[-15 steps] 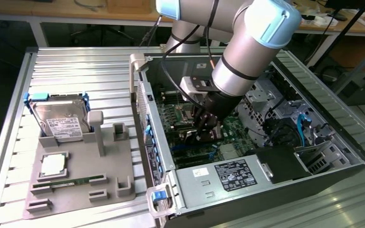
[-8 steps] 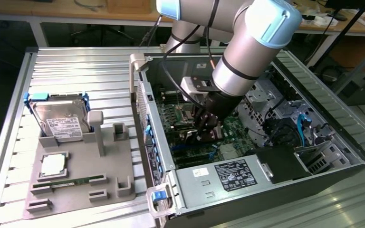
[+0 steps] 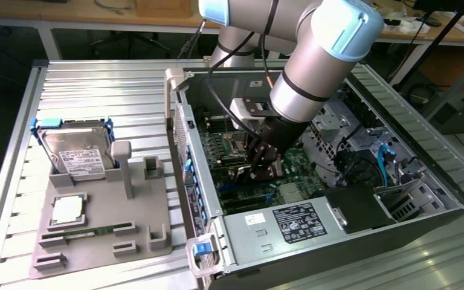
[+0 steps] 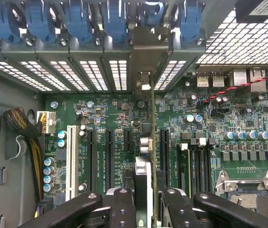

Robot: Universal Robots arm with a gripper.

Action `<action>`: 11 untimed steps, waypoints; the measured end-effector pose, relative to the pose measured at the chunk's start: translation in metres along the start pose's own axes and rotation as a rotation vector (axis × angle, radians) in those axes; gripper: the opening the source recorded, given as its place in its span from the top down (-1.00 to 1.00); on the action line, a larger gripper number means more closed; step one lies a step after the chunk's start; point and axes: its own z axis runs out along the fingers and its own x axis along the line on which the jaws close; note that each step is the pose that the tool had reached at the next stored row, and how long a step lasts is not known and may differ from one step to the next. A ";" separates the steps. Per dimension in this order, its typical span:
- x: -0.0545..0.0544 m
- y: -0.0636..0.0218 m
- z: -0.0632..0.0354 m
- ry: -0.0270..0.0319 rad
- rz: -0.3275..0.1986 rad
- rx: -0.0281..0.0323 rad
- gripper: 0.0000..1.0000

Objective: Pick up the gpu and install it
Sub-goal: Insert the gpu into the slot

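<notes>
My gripper (image 3: 260, 170) reaches down inside the open computer case (image 3: 240, 241), just above the green motherboard (image 3: 215, 148). In the wrist view the gpu (image 4: 153, 142) shows edge-on as a thin upright card, and the gripper (image 4: 150, 209) is shut on it, one black finger (image 4: 123, 209) on each side. The card's silver bracket (image 4: 145, 52) stands against the case's rear slot wall, among the blue clips (image 4: 115, 19). The card's lower edge runs along a black expansion slot (image 4: 163, 152) on the motherboard (image 4: 105, 114); whether it sits in the slot I cannot tell.
A grey holder (image 3: 95, 235) at the exterior view's left carries a silver hard drive (image 3: 75, 151) with blue rails, a processor chip (image 3: 68, 209) and a green memory stick (image 3: 87, 232). Inside the case are the power supply (image 3: 296, 220), the drive cage (image 3: 341, 124) and cables (image 3: 385, 163).
</notes>
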 end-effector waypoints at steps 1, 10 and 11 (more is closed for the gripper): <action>0.000 0.0000 0.0000 0.0001 0.000 0.0000 0.47; -0.001 0.0000 0.0000 0.0000 0.000 0.0000 0.47; -0.001 -0.0001 0.0003 -0.0008 0.000 0.0004 0.47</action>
